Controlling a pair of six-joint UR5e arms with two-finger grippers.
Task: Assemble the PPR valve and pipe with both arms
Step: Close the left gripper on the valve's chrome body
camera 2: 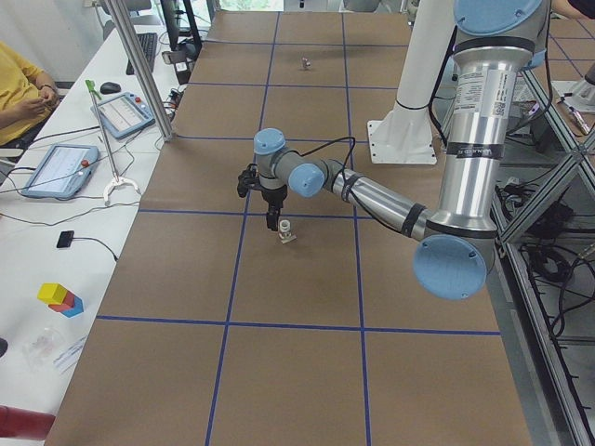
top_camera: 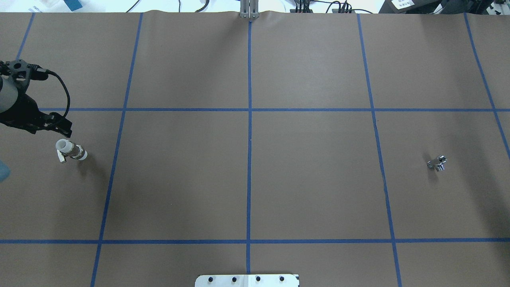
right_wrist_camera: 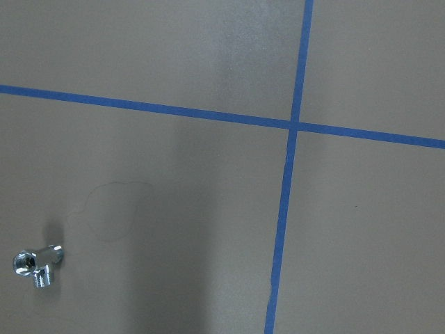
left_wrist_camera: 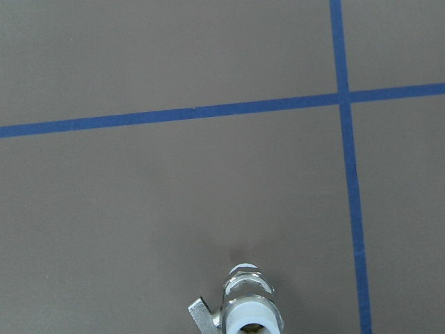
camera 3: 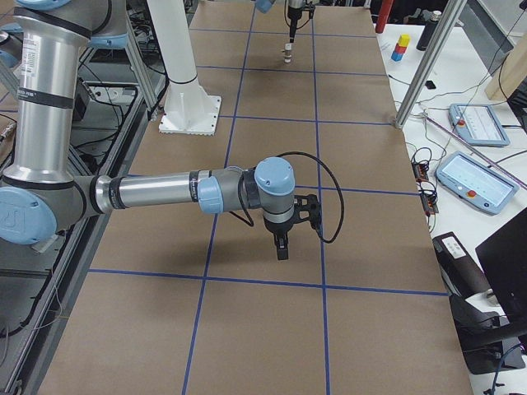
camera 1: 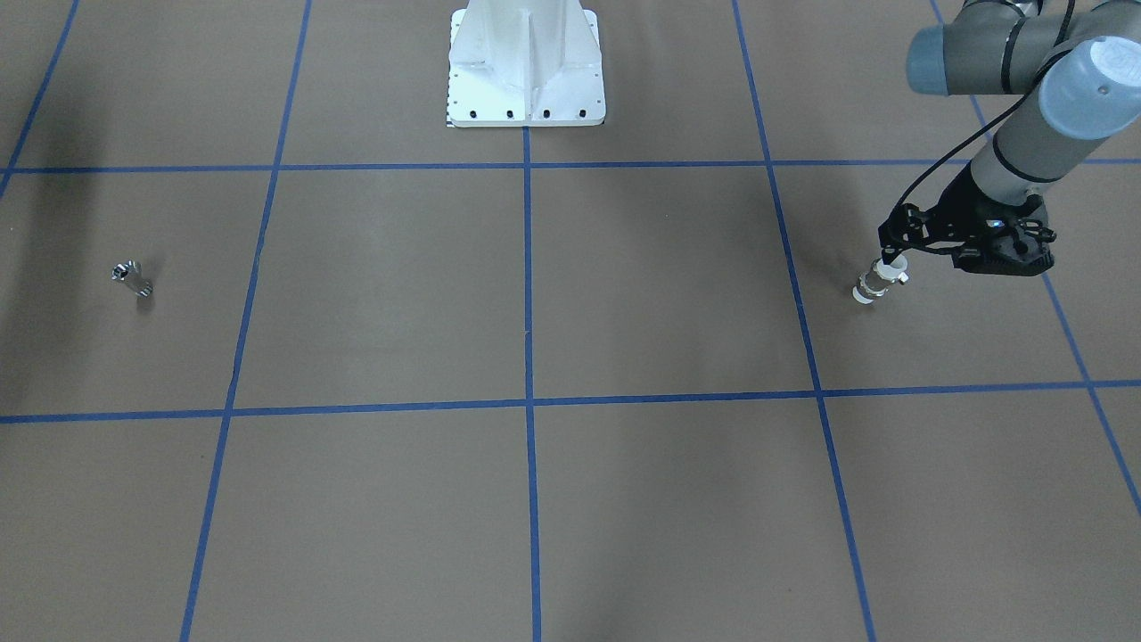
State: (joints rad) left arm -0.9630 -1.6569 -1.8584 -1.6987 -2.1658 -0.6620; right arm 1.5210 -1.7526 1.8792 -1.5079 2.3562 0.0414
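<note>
The white PPR valve point(camera 1: 877, 283) stands upright on the brown table at my left side. It also shows in the overhead view point(top_camera: 71, 150) and at the bottom edge of the left wrist view point(left_wrist_camera: 250, 312). My left gripper point(camera 1: 894, 246) hangs just over its top and looks open. I cannot tell whether it touches the valve. The silver pipe point(top_camera: 437, 163) stands alone on my right side and shows in the right wrist view point(right_wrist_camera: 38, 263). My right gripper point(camera 3: 282, 249) hovers over the table, seen only from the side. I cannot tell whether it is open or shut.
The white robot base point(camera 1: 526, 80) stands at mid table on the robot's side. Blue tape lines point(top_camera: 249, 159) divide the brown surface into squares. A bench with tablets point(camera 2: 121, 113) and an operator point(camera 2: 23, 88) runs along the far table edge.
</note>
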